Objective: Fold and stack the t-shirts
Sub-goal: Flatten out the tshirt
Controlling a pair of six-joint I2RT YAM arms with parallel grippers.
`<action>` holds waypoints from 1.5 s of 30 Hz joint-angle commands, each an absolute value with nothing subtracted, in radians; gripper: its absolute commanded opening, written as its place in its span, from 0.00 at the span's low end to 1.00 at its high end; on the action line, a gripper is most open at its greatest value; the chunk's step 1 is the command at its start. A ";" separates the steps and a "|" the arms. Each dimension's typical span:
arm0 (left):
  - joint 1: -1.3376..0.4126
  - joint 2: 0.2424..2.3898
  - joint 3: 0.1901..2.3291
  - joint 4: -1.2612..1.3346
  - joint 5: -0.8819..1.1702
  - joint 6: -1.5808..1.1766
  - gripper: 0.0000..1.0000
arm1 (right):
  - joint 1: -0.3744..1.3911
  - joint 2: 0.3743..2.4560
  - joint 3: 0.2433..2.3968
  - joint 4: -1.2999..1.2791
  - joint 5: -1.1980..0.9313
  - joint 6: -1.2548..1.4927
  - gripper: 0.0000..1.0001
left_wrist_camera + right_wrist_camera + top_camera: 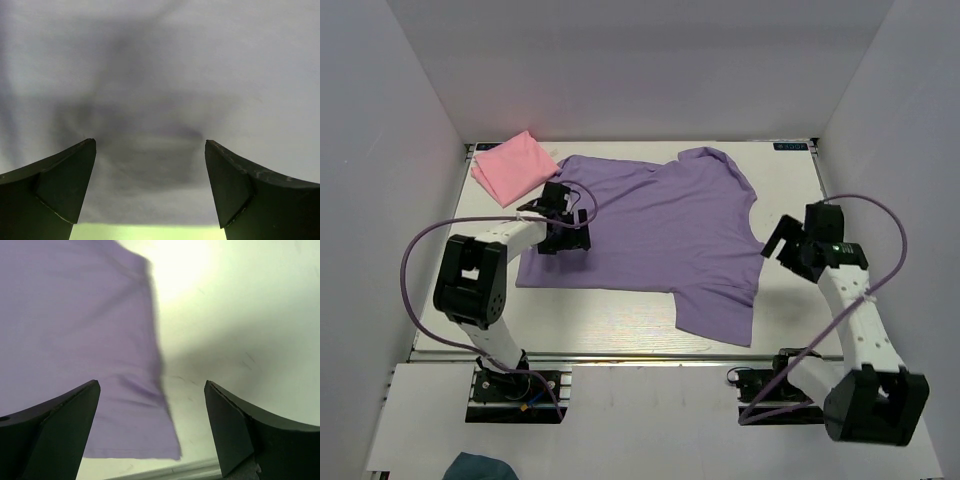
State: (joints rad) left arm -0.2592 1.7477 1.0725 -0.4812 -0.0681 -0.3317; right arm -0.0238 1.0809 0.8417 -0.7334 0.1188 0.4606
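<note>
Beneath left jaws, lavender t-shirt (660, 230), seemingly untouched, right jaws at edge

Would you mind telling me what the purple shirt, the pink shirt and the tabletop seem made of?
Purple shirt: soft matte cloth, perhaps cotton knit; it lies limp with gentle wrinkles. Pink shirt: similar matte cloth, softly folded. Tabletop: smooth white board, possibly laminate; faint grain.

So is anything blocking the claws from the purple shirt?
Nothing visible. The left claw is open right above the purple shirt, and the right claw is open over its edge, with only bare table beside it.
</note>
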 commanded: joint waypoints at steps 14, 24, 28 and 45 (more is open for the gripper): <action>-0.118 1.865 1.579 -0.669 -0.256 -0.429 1.00 | 0.048 1.239 1.002 -0.364 -0.256 0.278 0.90; 0.090 2.204 1.930 -0.615 -0.172 -0.433 1.00 | 0.051 1.362 1.107 -0.379 -0.198 0.235 0.90; 0.133 2.371 2.108 -0.661 -0.098 -0.414 1.00 | 0.046 1.420 1.163 -0.434 -0.153 0.213 0.90; 0.298 2.575 2.377 -0.673 0.075 -0.230 1.00 | 0.046 1.422 1.154 -0.460 -0.095 0.186 0.90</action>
State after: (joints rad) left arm 0.2718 2.5229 2.2379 -0.6586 0.0257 -0.3477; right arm 0.0479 1.4467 1.1187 -0.4515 -0.1173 0.2008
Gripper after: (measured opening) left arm 0.996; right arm 0.905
